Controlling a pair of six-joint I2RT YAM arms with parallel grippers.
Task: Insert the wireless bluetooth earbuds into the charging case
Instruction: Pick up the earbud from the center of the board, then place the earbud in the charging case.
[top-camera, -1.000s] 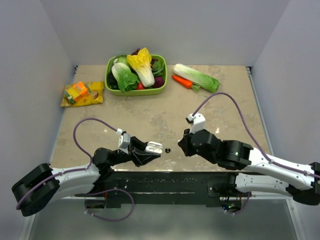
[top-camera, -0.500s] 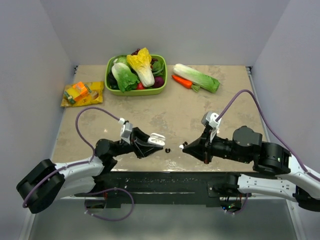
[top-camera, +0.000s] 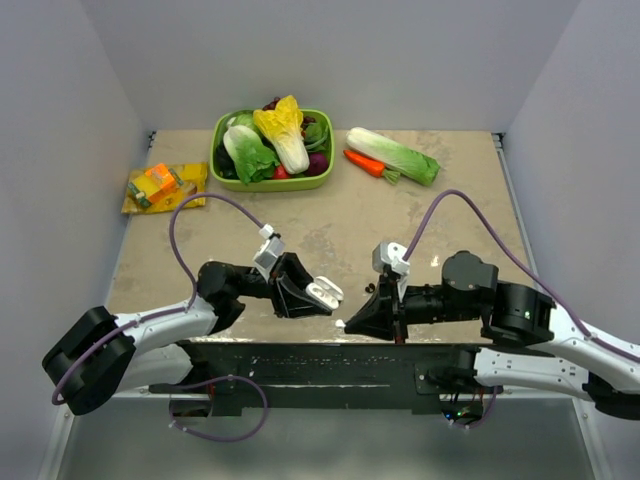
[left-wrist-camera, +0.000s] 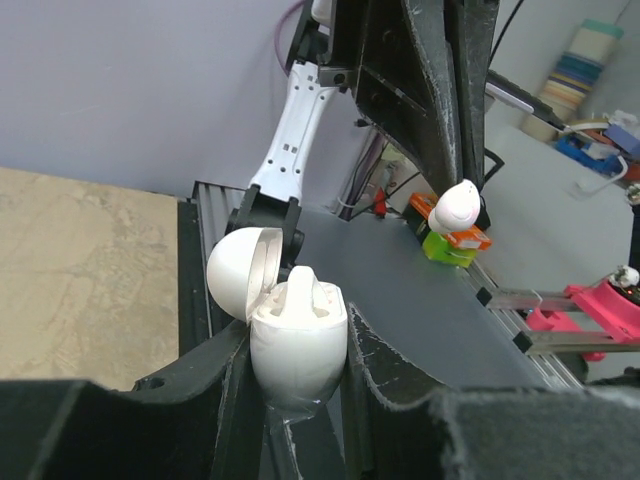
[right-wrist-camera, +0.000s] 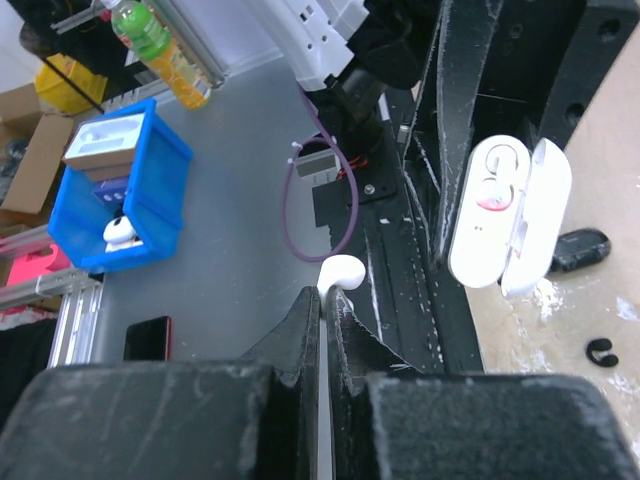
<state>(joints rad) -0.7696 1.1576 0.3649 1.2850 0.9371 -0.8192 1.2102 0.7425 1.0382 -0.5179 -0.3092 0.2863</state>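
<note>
My left gripper (top-camera: 316, 297) is shut on the white charging case (top-camera: 325, 294) and holds it above the table's near edge. In the left wrist view the case (left-wrist-camera: 297, 355) stands between the fingers with its lid (left-wrist-camera: 238, 272) open and one white earbud (left-wrist-camera: 303, 288) seated in it. My right gripper (top-camera: 348, 323) is shut on a second white earbud (right-wrist-camera: 340, 271), just right of the case (right-wrist-camera: 492, 212). That earbud also shows in the left wrist view (left-wrist-camera: 457, 206). Two tiny black pieces (right-wrist-camera: 579, 249) (right-wrist-camera: 600, 352) lie on the table; one shows in the top view (top-camera: 369, 288).
A green bowl (top-camera: 272, 187) of vegetables stands at the back, with a napa cabbage (top-camera: 392, 154) and a carrot (top-camera: 364, 162) to its right. An orange snack packet (top-camera: 165, 187) lies at the back left. The black mounting rail (top-camera: 320, 360) runs along the near edge.
My left gripper has carried the open case to the right and tilted it. My right gripper has swung left and nearer, so its tip now sits close beside the case.
</note>
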